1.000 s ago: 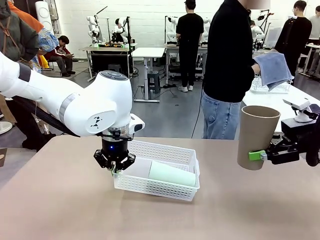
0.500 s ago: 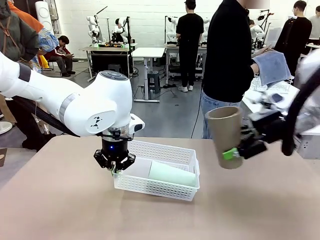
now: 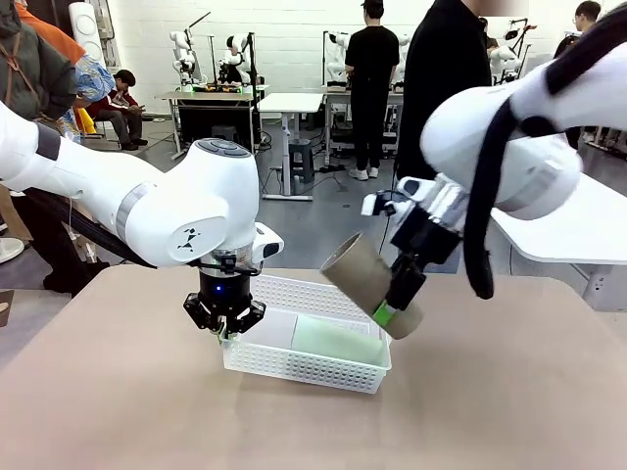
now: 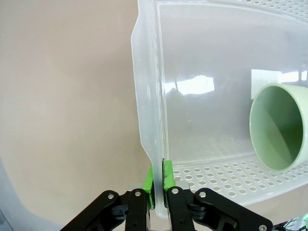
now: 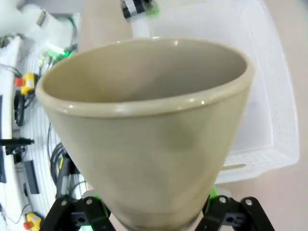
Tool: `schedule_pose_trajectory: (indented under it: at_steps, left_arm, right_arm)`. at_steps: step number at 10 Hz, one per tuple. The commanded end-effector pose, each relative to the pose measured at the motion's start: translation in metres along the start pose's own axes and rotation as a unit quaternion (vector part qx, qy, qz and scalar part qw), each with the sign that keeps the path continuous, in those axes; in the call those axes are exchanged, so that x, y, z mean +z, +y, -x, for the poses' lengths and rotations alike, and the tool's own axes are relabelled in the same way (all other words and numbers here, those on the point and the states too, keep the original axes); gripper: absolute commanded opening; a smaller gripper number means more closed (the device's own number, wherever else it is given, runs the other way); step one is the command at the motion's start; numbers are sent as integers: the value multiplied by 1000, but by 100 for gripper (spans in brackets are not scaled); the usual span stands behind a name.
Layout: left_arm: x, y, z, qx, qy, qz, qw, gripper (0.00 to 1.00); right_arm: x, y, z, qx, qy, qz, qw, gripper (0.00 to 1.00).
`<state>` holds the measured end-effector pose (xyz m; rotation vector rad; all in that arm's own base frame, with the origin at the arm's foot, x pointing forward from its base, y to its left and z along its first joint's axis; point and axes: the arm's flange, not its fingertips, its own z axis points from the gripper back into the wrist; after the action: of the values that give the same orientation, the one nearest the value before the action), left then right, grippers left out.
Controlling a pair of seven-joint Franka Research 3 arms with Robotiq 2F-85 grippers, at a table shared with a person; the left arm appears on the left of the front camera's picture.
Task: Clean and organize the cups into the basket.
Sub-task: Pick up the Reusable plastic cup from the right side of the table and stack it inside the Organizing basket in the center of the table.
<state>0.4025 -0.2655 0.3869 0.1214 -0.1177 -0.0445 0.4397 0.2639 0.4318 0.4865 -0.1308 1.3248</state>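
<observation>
The white basket (image 3: 304, 369) sits on the counter (image 3: 490, 421). The left jaws pinch its left end wall, with one green pad on each side. The mint green cup (image 3: 338, 343) lies on its side in the right part of the basket. Just above that end, the right jaws squeeze the tan cup (image 3: 355, 272). It is tilted, with its open mouth up and to the left. A person (image 3: 446, 98) stands behind.
</observation>
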Motion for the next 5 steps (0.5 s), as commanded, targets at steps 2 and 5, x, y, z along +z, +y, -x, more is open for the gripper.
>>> schedule_pose_trajectory:
  at_steps: [2,5]
  left_arm:
    - [0,2,2,-3,-4,-3,1000,0]
    - [0,2,2,-3,-4,-3,1000,0]
  right_arm:
    - [-10,-4,-38,-14,88,39,995,80]
    - [-18,-1,-34,-4,81,32,996,80]
